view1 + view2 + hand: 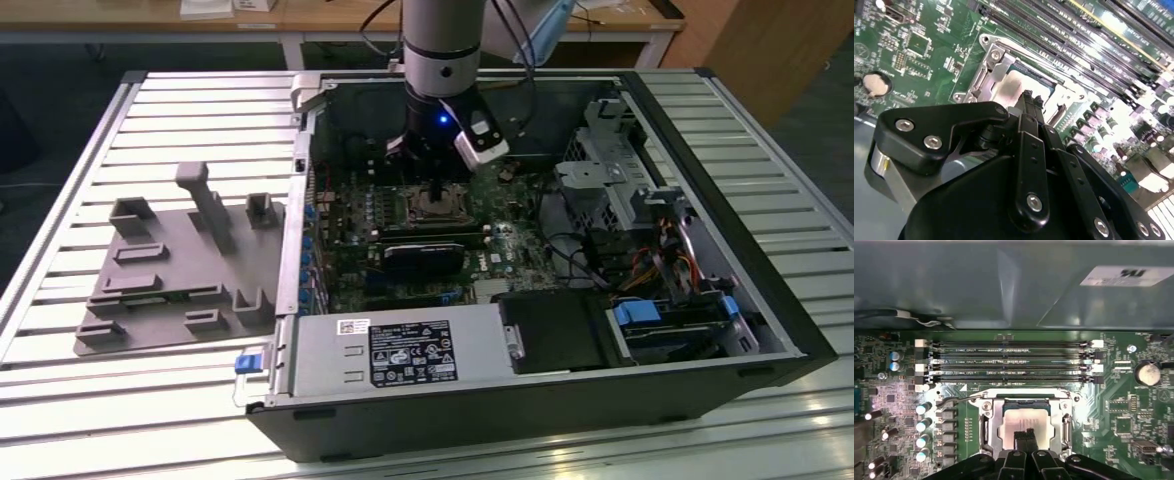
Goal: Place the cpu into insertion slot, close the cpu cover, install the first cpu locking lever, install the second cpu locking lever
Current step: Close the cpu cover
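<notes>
the claw (1024, 434) hangs right over the insertion slot (1024, 403), deep inside the open computer box (747, 210). its two fingers (1026, 102) are pressed together, and i see nothing pinched between them. in both wrist views the tips sit just above the middle of the insertion slot, very near it or touching. i cannot tell which.

the cpu (1024, 417) lies flat in the insertion slot. its pale grey top shows through the big square window of the cpu cover (994, 410). the cpu cover looks folded down around the insertion slot, with its silver frame on every side. a thin metal lever (954, 400) sticks out beside the insertion slot, and another one (1064, 427) runs along the other side. i cannot tell if either is hooked down.

i think the step in hand is getting the cpu cover shut flat. to do it well, the claw should push straight down on the insertion slot, slowly and softly. a push on the silver frame seems kinder than one on the cpu itself. a slanted push could shove the cpu crooked in the insertion slot and hurt the tiny pins under it. the long black card slots (1009, 362) lie just beside the insertion slot, so the claw should stay off them.

outside the box, well apart from the insertion slot, a grey holder tray (160, 290) rests on the ribbed surface (147, 410).
</notes>
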Controlling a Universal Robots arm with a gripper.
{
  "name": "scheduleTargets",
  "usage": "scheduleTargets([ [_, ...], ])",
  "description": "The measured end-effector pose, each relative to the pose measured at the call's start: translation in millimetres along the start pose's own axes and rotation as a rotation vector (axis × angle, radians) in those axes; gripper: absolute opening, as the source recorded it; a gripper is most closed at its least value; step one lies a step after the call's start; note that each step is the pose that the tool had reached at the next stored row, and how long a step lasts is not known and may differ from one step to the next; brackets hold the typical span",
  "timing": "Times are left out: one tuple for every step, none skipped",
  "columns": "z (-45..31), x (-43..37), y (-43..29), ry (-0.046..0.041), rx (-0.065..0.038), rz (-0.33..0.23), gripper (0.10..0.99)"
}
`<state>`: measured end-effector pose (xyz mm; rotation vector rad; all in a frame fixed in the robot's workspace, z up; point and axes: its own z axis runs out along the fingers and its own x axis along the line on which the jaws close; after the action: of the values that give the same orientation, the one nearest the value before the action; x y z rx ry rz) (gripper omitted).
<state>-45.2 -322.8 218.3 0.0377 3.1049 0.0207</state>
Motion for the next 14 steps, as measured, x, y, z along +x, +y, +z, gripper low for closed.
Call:
scheduleTargets([
  [-2.9, -0.1, 0.0, -0.0011, 0.000, 0.000, 0.106],
  [-5.8, -0.2, 0.1, -0.0021, 0.000, 0.000, 0.106],
  [-8.7, -0.3, 0.1, -0.0032, 0.000, 0.000, 0.106],
  [-11.8, -0.4, 0.2, -0.0042, 0.000, 0.000, 0.106],
  [-14.7, -0.5, 0.2, -0.0052, 0.000, 0.000, 0.106],
  [-17.9, -0.6, 0.2, -0.0064, 0.000, 0.000, 0.106],
  [-21.0, -0.7, 0.3, -0.0081, 0.000, 0.000, 0.106],
  [-23.8, -0.8, 0.3, -0.0096, 0.000, 0.000, 0.106],
  [-26.3, -0.9, 0.4, -0.0107, 0.000, 0.000, 0.106],
  [-28.4, -1.0, 0.4, -0.0119, 0.000, 0.000, 0.106],
  [-30.3, -1.1, 0.4, -0.0131, 0.000, 0.000, 0.106],
  [-31.5, -1.1, 0.4, -0.0137, 0.000, 0.000, 0.106],
  [-31.7, -1.1, 0.5, -0.0140, 0.000, 0.000, 0.106],
  [-31.7, -1.1, 0.4, -0.0144, 0.000, 0.000, 0.106],
])
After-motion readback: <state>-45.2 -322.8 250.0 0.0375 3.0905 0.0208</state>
